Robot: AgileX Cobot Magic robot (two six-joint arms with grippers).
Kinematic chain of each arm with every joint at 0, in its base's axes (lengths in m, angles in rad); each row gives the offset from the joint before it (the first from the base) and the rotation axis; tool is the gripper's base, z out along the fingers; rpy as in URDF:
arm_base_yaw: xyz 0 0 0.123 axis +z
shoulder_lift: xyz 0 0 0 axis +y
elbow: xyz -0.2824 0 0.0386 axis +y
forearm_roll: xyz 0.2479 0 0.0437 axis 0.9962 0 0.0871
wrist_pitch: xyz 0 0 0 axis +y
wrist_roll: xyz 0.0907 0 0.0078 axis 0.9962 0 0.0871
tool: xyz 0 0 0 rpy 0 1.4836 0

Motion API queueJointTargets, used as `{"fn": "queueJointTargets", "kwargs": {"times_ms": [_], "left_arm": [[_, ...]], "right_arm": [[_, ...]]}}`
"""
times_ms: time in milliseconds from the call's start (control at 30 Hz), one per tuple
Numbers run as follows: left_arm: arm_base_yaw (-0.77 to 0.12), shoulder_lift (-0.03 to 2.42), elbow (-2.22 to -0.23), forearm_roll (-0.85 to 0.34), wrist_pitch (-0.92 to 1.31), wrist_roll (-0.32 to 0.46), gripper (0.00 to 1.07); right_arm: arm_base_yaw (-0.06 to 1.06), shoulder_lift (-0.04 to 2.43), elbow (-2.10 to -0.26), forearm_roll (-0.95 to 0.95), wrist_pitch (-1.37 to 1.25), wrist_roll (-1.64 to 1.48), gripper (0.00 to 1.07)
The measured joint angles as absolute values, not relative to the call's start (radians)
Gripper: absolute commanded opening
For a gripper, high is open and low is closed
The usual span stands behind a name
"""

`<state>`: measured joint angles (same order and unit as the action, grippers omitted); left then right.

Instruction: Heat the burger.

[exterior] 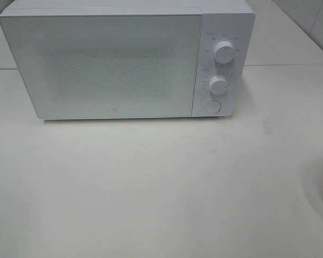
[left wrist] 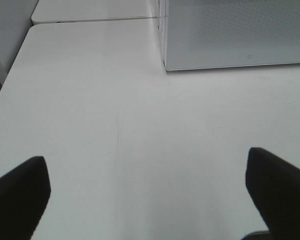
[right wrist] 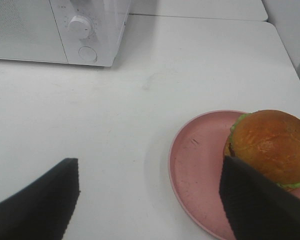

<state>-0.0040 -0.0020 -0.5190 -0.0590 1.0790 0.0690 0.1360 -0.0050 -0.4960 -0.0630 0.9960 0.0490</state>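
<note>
- The burger [right wrist: 272, 145] sits on a pink plate [right wrist: 197, 170] at the desk's [exterior: 161, 188] right edge.
- The white microwave [exterior: 124, 59] stands at the desk's back edge, door closed.
- Left gripper [left wrist: 147, 192]: fingers spread, empty.
- Right gripper [right wrist: 150, 200]: fingers spread, above the plate's edge, pinching nothing.

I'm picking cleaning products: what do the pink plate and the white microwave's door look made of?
The round pink plate: probably matte plastic or melamine, with a dull, faintly scuffed surface. The white microwave's door: apparently smooth glass or glossy plastic, with a fine dotted mesh showing through; which one is unclear.
</note>
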Motion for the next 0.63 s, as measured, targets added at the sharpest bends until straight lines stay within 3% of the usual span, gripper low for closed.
{"fn": "queueJointTargets", "kwargs": {"times_ms": [633], "left_arm": [[-0.004,-0.005,-0.519,-0.059,1.079,0.069,1.0]], "right_arm": [[0.136,-0.005,-0.496,-0.063,0.996,0.049,0.76]]}}
